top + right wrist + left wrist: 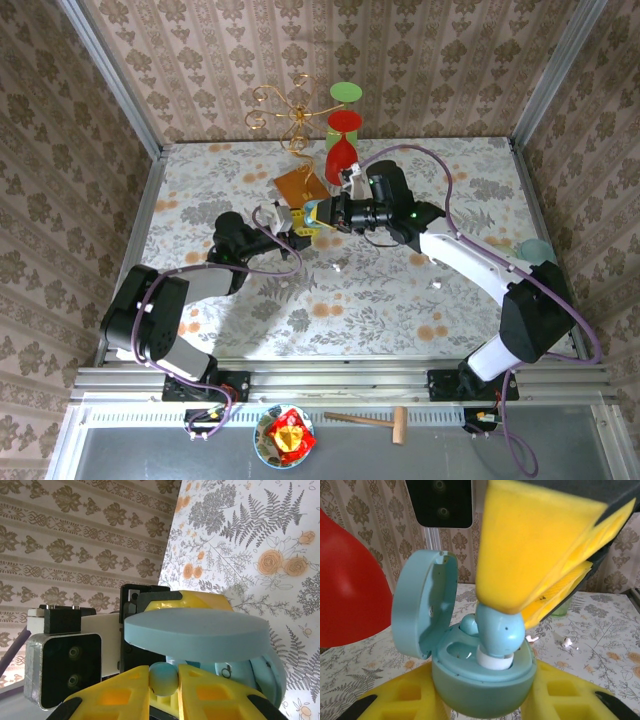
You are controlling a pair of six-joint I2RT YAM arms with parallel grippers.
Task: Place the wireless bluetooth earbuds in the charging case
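The left pincer [480,700] is clamped around the base of a light blue charging case [485,680], holding it up off the counter [400,310] with its lid [420,605] swung open to the left. The right pincer [163,685] comes in from above, shut on a light blue earbud [499,632] whose white tip sits at the mouth of the near socket, touching it but not visibly pushed home. Behind it, a small blue rounded piece [468,624] looks like the other blue earbud already seated in the case.

I judge the blue pair nearly done: this earbud needs pressing down and releasing, then the lid closing. Two small white bits [337,267] [437,285] on the counter, probably the white earbuds, remain untouched. I cannot make out their case.
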